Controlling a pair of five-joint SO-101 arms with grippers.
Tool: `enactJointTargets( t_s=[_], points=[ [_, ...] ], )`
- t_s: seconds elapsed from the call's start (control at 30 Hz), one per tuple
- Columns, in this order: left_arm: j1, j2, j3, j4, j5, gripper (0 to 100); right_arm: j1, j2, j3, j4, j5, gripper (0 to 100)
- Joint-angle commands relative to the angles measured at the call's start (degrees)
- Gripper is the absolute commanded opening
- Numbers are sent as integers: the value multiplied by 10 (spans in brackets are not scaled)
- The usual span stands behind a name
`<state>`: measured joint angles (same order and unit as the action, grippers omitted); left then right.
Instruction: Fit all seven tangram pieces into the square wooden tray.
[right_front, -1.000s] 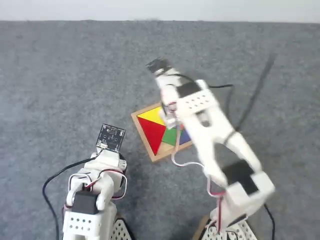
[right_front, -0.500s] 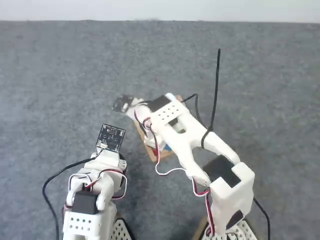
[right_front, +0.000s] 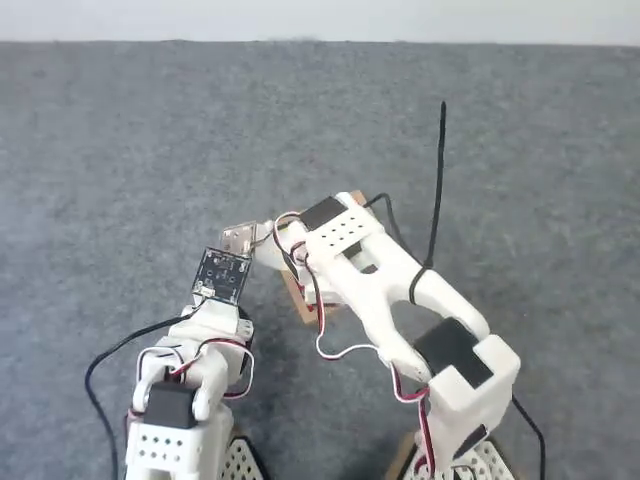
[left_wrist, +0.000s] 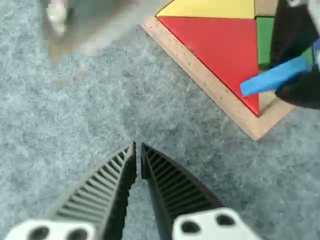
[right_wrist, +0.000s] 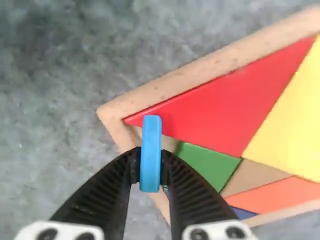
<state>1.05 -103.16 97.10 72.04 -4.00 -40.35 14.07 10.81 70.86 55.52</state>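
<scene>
My right gripper (right_wrist: 150, 159) clamps the blue piece (right_wrist: 151, 131) edge-up over the wooden tray (right_wrist: 200, 69)'s bare corner; next, I judge, lay it flat.

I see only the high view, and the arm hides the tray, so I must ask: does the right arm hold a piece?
Observer: Yes. The right gripper holds a blue piece on its edge between its fingers.
Operator: Where is the piece, compared with the tray?
Observer: It is at a corner of the tray, by a bare gap between the red triangle and the green piece. I cannot tell if it touches the wood.
Operator: And the left arm?
Observer: The left gripper is shut and empty, over the carpet beside the tray.
</scene>
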Motion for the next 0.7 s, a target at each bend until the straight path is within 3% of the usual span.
enactJointTargets(
  t_s=[0.0,0.33,0.67],
  points=[
    [-1,-9,-6,2,-1,19,11,-44,-8,-7,53,7],
    [-1,-9,-6,2,-1,19,11,-42,-4,-3,166,7],
    [-1,-9,-6,2,-1,19,17,-41,-3,-2,172,7]
  ],
)
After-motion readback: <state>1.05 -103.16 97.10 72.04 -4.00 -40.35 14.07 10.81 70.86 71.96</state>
